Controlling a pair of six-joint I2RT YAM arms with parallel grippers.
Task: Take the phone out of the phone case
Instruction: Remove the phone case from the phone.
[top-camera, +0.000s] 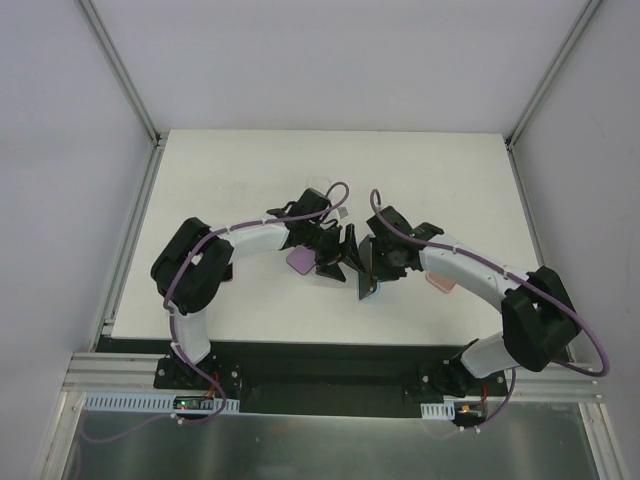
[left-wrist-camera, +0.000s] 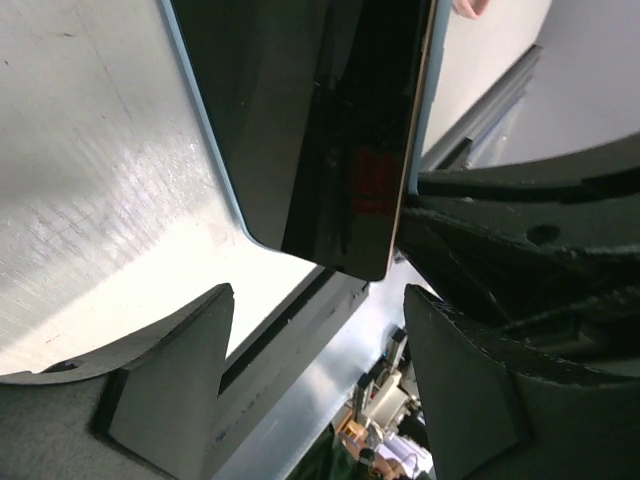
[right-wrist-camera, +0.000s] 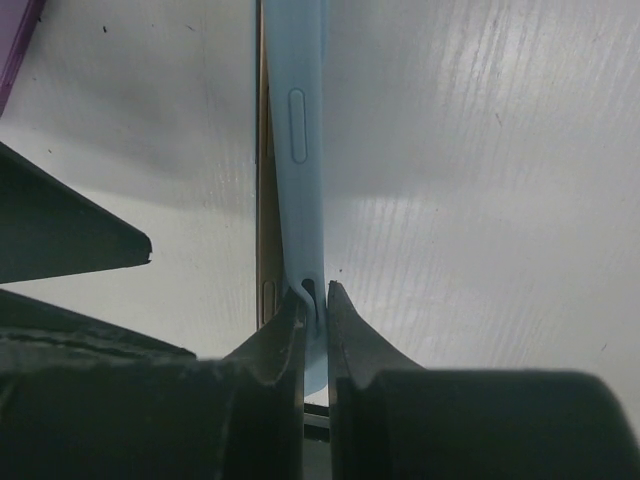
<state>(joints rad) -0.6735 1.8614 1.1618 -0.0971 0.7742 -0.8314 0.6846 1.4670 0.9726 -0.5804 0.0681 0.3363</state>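
A phone (left-wrist-camera: 340, 130) with a black screen and gold rim sits in a light-blue case (right-wrist-camera: 300, 150) and is held on edge above the table. My right gripper (right-wrist-camera: 316, 300) is shut on the case's thin wall, with the phone's gold rim (right-wrist-camera: 263, 200) just left of the pinch. My left gripper (left-wrist-camera: 318, 310) is open, its two fingers spread just below the phone's lower corner without touching it. In the top view the phone and case (top-camera: 368, 285) hang between the left gripper (top-camera: 340, 255) and the right gripper (top-camera: 375, 262) at the table's middle.
A purple case (top-camera: 299, 260) lies flat on the table under the left gripper, and its corner shows in the right wrist view (right-wrist-camera: 15, 40). A pink case (top-camera: 440, 283) lies beside the right arm. The white table (top-camera: 250, 170) is framed by metal posts.
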